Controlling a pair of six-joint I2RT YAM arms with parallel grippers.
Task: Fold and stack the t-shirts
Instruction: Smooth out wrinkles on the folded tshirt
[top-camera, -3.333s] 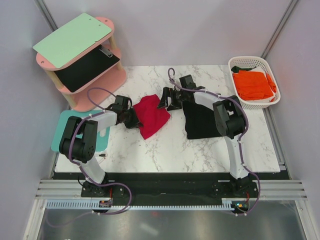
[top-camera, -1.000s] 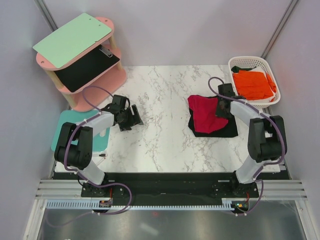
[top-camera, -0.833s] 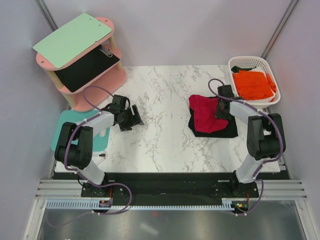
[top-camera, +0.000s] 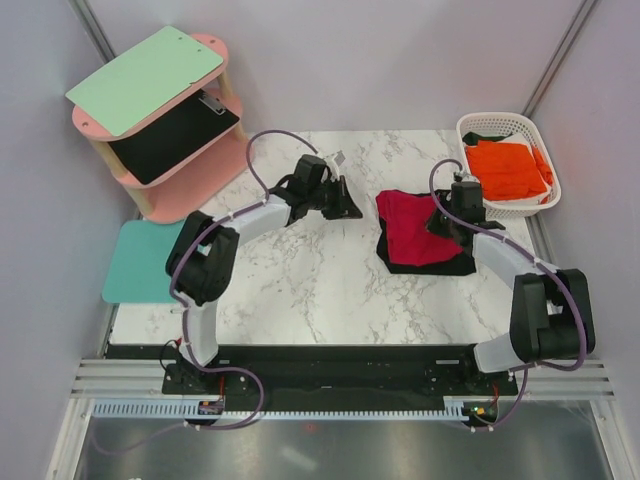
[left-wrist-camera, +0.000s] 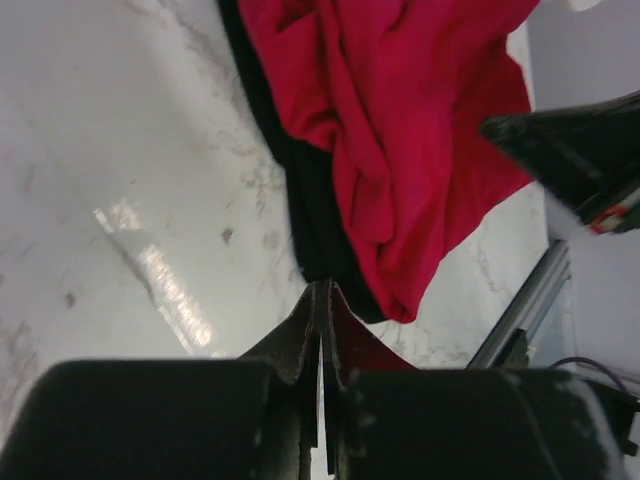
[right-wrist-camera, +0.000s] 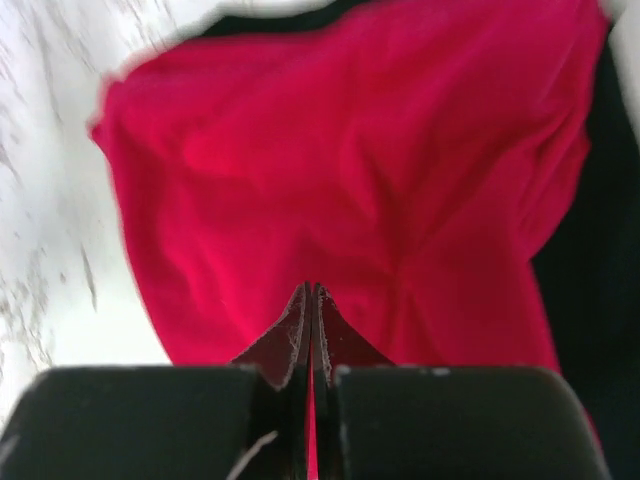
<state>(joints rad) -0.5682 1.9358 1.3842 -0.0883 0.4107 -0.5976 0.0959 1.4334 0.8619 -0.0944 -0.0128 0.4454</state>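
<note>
The crimson red t-shirt (top-camera: 404, 228) lies folded and a little rumpled on top of the black t-shirt (top-camera: 456, 263), right of the table's middle. The bright orange t-shirt (top-camera: 508, 168) sits in the white basket (top-camera: 478, 122). My left gripper (top-camera: 347, 207) is shut and empty, just left of the stack; its wrist view shows the red shirt (left-wrist-camera: 400, 130) and a black edge (left-wrist-camera: 310, 200) beyond the tips (left-wrist-camera: 322, 290). My right gripper (top-camera: 440, 222) is shut over the red shirt's right side (right-wrist-camera: 380, 170), tips (right-wrist-camera: 311, 290) closed with nothing between them.
A pink two-tier shelf (top-camera: 200, 190) at the back left holds a mint-green board (top-camera: 145, 78) and a black clipboard (top-camera: 170, 138). A teal mat (top-camera: 135, 262) lies at the left edge. The basket stands at the back right corner.
My left arm swung from beside the teal mat to the table's middle and its jaws shut. The right gripper shifted slightly on the stack and shut. The red shirt stays on the black one.
</note>
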